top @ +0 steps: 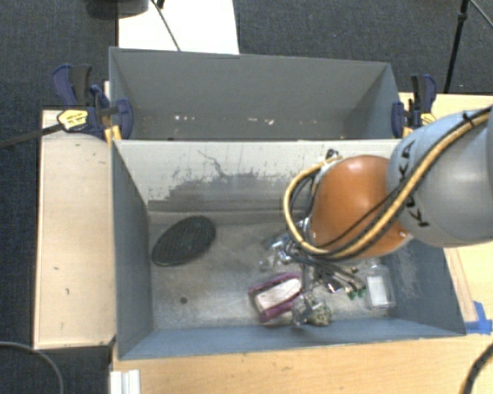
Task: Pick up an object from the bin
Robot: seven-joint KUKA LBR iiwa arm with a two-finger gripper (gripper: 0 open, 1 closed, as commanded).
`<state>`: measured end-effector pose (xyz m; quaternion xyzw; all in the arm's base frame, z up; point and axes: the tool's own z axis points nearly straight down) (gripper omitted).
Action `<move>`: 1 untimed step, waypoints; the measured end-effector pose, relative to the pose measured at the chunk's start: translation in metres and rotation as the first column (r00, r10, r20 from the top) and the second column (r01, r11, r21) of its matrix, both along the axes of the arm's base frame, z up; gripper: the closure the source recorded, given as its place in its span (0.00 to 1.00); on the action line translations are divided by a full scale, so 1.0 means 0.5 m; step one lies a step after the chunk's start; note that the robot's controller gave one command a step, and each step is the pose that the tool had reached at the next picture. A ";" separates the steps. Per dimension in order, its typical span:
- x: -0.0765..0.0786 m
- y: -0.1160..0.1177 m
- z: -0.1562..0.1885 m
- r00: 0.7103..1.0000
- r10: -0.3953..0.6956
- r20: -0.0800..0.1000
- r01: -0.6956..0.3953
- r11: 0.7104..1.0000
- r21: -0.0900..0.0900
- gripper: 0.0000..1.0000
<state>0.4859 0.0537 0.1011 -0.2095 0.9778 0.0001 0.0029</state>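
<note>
The arm (464, 183) reaches into the grey metal bin (131, 245) from the right, with its round orange cover (353, 208) hanging over the right half of the floor and yellow and black cables (300, 212) looping round the cover's left side. Below the cover the gripper (310, 295) is low in the bin, close to the near wall. How wide it stands, and whether it has hold of anything, cannot be told, since the cover and the wrist's dark parts hide most of it.

Just beside the gripper, on its left, lies a maroon-and-white packet (275, 296), flat on the floor near the near wall; whether the two touch is unclear. A small brownish lump (319, 317) sits right below the gripper against the near wall. A shiny crumpled piece (276, 247) lies just beyond the packet, under the cover's left edge. A clear plastic piece (378, 290) rests to the right of the gripper. Well apart from all of these, on the left of the floor, lies a black oval mesh pad (183, 240)
</note>
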 end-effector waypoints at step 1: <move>-0.003 -0.037 -0.002 0.998 -0.066 -0.006 0.066 0.998 -0.001 0.00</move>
